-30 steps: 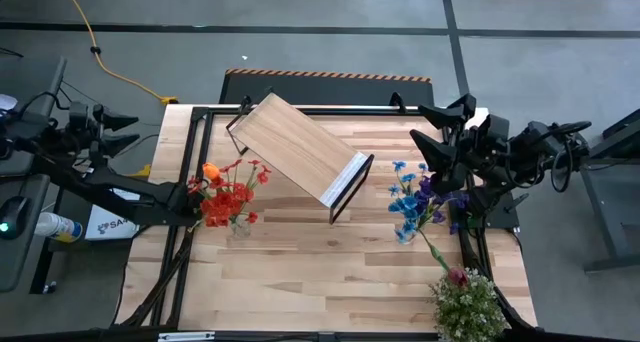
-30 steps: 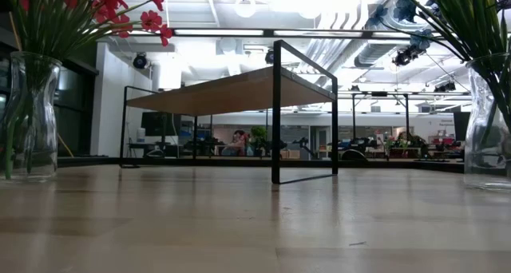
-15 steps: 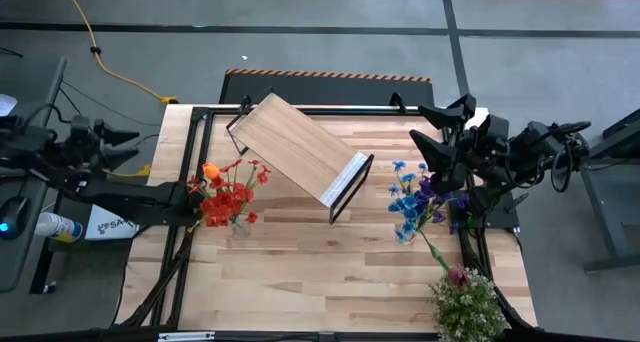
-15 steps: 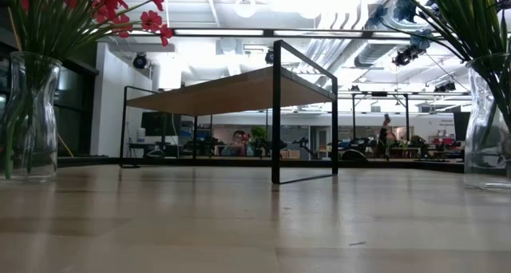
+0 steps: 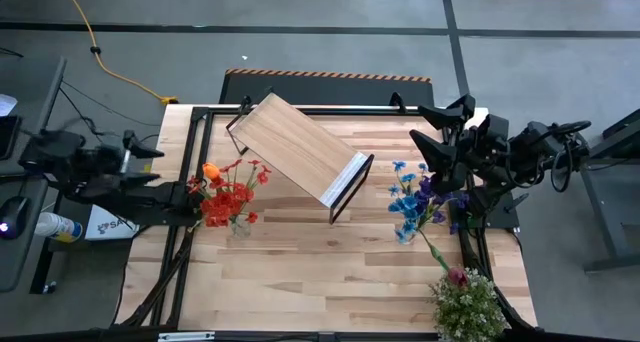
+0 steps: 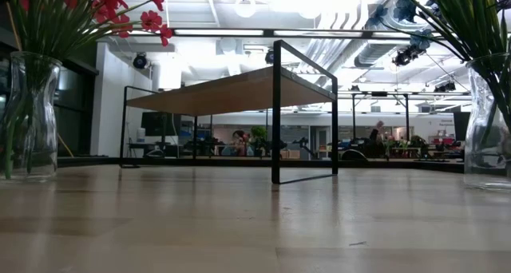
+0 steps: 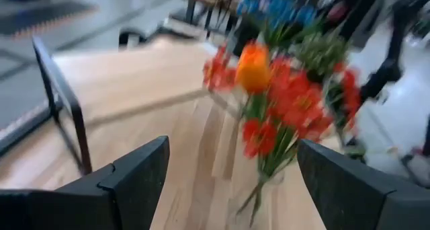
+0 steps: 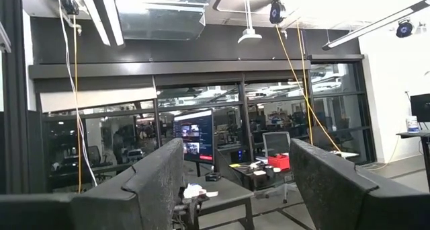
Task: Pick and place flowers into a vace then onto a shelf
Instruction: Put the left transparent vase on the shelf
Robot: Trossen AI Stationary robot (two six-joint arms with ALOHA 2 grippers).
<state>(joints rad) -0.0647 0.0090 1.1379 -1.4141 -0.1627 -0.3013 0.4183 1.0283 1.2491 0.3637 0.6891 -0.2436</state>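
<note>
On the wooden desk (image 5: 330, 257), the biggest thing is the shelf (image 5: 298, 150), a light wood board in a thin black frame, standing on its legs at an angle across the far middle; from the low view its board (image 6: 231, 91) sits raised well above the desk top. Next come the two dark arms. The left arm reaches in from the desk's left edge, its gripper (image 7: 232, 179) aimed at the red bunch from just beside it, fingers (image 7: 131, 176) spread wide with nothing between them. The right arm is folded up at the far right corner, its gripper (image 8: 235, 183) raised and pointing out into the room, fingers (image 8: 161, 173) also spread and empty. To the left of the shelf, a clear glass vase (image 6: 28, 117) holds red flowers (image 5: 228, 197) and an orange tulip (image 5: 211, 170). To the right of the shelf, a second glass vase (image 6: 489, 121) holds blue and purple flowers (image 5: 415, 197). At the near right corner a bushy green plant (image 5: 466, 307) stands, with a dark pink rose (image 5: 457, 277) lying against it.
</note>
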